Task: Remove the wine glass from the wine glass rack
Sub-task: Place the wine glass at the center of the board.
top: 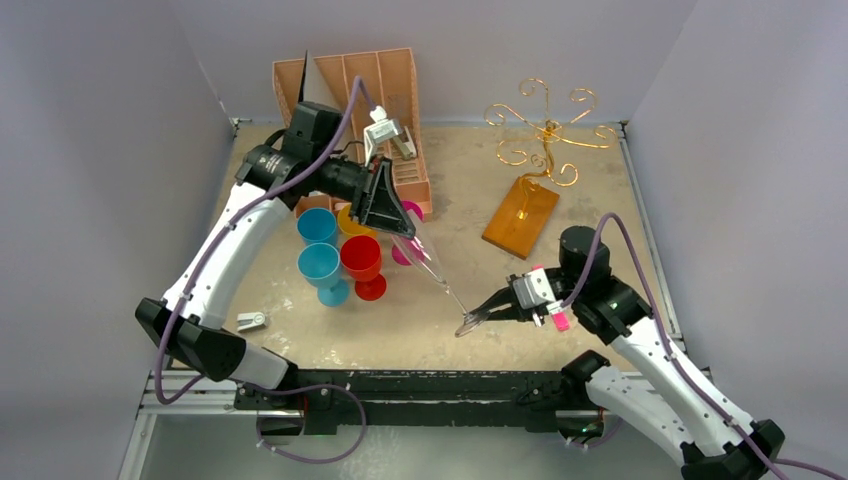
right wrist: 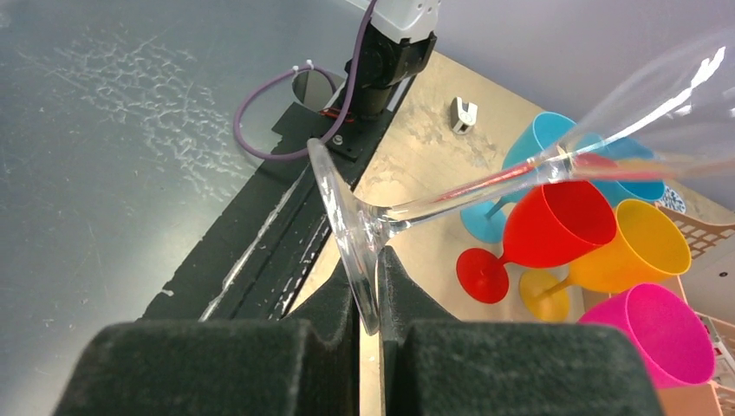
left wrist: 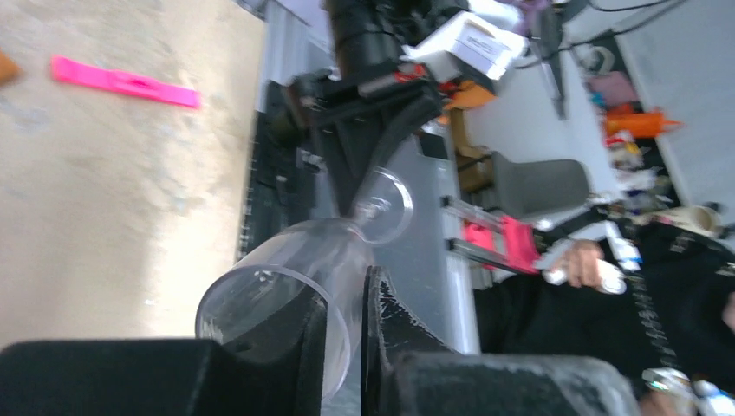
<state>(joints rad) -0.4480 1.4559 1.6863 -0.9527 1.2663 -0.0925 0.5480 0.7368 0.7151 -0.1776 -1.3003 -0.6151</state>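
Wine glass [top: 432, 268]: off wine glass rack [top: 521, 215], held above mid-table between both arms. Long axis diagonal: bowl far-left, foot near-right. Left gripper [left wrist: 345, 295] clenched on bowl rim, one finger inside, one outside. Right gripper [right wrist: 368, 286] clenched on foot disc. Rack far right, well apart. Judgement: one end must release before other arm carries glass.

Clear wine glass [left wrist: 312, 260] tilted midair, gold wire rack [top: 521, 216] upright
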